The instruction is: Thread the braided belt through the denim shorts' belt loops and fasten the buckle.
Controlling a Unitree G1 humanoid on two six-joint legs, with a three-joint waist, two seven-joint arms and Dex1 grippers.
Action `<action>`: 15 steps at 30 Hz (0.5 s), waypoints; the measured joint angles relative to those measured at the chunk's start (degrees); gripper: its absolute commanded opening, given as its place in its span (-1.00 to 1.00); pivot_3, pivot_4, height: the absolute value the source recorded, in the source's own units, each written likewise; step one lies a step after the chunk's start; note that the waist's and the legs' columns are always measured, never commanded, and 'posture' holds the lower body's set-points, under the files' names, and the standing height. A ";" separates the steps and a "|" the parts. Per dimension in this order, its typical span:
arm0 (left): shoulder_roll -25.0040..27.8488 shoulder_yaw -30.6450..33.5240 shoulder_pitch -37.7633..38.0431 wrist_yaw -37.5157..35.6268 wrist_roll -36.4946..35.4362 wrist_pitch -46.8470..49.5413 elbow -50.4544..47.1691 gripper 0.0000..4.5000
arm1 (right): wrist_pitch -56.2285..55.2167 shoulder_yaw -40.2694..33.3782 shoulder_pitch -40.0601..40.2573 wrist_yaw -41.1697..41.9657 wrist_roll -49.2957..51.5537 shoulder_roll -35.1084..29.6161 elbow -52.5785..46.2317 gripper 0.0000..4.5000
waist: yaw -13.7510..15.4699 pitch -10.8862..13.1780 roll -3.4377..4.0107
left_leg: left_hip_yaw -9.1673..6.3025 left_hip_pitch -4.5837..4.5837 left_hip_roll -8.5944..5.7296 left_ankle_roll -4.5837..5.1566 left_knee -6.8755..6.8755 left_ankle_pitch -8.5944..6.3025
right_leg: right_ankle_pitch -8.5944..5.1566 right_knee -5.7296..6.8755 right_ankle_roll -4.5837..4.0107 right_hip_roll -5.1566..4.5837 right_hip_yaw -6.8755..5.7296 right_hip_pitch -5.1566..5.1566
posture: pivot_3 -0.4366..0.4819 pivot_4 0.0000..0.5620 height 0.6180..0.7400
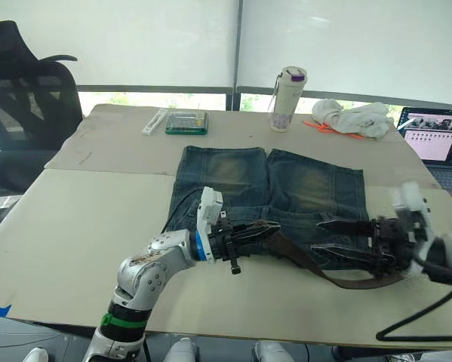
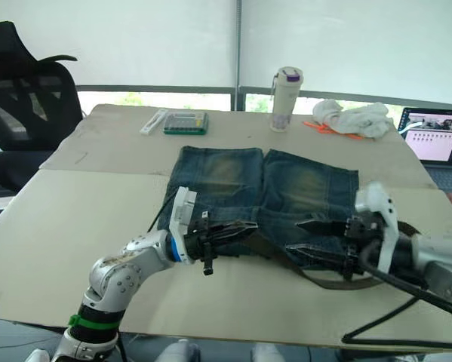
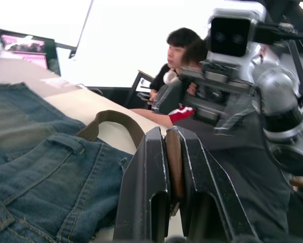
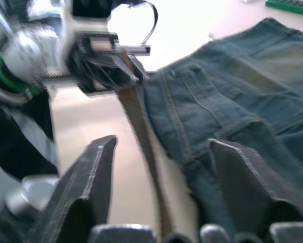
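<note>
Left eye view, item: denim shorts (image 1: 286,192) flat on the table (image 1: 82,226), waistband toward the robot. Braided belt (image 1: 301,260) runs along the waistband, long axis 9-to-3, then loops past the 3 o'clock edge. Left gripper (image 1: 259,230) at 7 o'clock of the shorts, fingers clamped on the strap. Right gripper (image 1: 335,235) at 4 o'clock, fingers spread, empty, astride the strap. Judgement: left arm feeds toward 3 o'clock; right is nearer the loose loop. Buckle not discernible.

Black office chair (image 1: 22,98); bright blinded windows (image 1: 233,38)
</note>
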 measured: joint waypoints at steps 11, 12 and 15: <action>-5.65 6.90 -2.96 10.09 -13.95 9.30 1.71 -1.00 | -4.47 19.50 8.30 -25.90 -0.50 26.52 -5.51 0.99 | -0.92 -0.04 0.05 | -0.06 0.01 0.01 -0.02 0.00 0.01 | -0.02 0.02 0.02 0.05 -0.03 -0.05 | -0.05 -0.47 0.96; -5.48 7.40 -3.14 10.40 -15.38 10.23 2.18 -1.00 | -6.16 21.67 8.11 -27.98 -2.41 30.48 -4.17 0.99 | -1.13 -0.06 0.08 | -0.06 -0.01 0.00 -0.02 0.00 0.01 | -0.02 0.03 0.02 0.04 -0.02 -0.07 | -0.05 -0.47 0.96; -5.59 8.73 -3.35 11.93 -17.85 11.29 3.22 -1.00 | -11.31 23.01 6.65 -31.52 -3.81 39.13 -1.29 0.99 | -1.37 -0.06 0.09 | -0.08 -0.03 0.00 -0.03 0.00 0.01 | -0.01 0.03 0.01 0.04 -0.03 -0.07 | -0.05 -0.47 0.96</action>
